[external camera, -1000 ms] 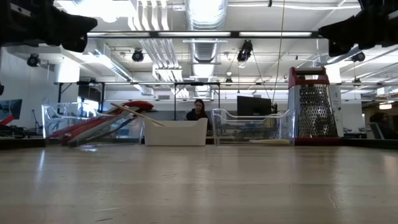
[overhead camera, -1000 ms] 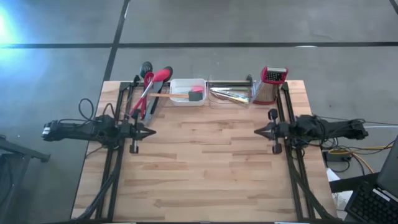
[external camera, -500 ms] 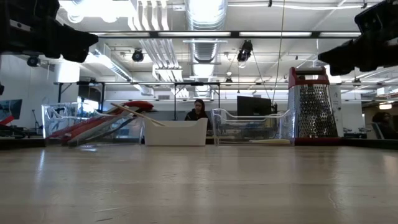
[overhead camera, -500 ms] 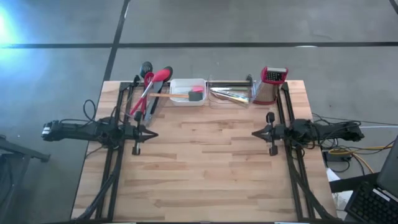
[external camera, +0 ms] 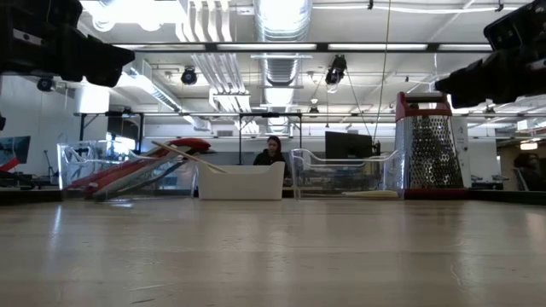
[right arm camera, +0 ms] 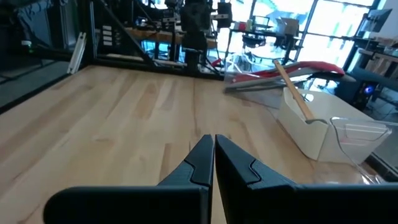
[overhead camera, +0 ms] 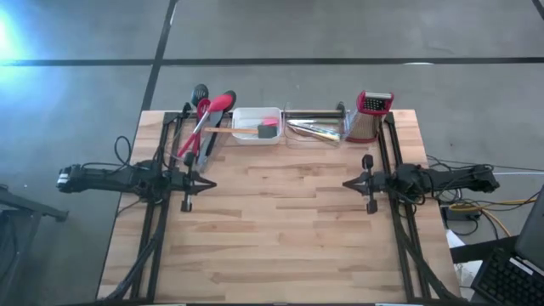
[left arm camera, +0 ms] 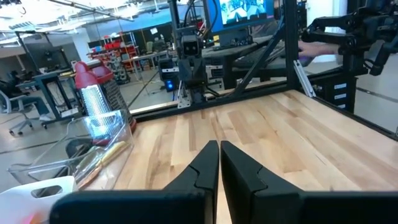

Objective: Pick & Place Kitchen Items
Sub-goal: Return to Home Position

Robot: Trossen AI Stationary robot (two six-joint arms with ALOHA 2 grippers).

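The left hand (overhead camera: 206,183) and right hand (overhead camera: 347,183), both pressed together, empty, face across the tabletop (overhead camera: 272,242); red spatulas (overhead camera: 216,107) lie at its far edge, nearer the left

Wood table (overhead camera: 280,238): clear bin (external camera: 72,162) is set near, beyond left fingers (overhead camera: 201,181); white bin (overhead camera: 245,119), 2nd clear bin (external camera: 375,175) & grater (overhead camera: 367,119) are lined up toward, beyond right fingers (overhead camera: 355,181).

Red and black utensils (overhead camera: 206,121) lie slanted in left bin (external camera: 72,158).
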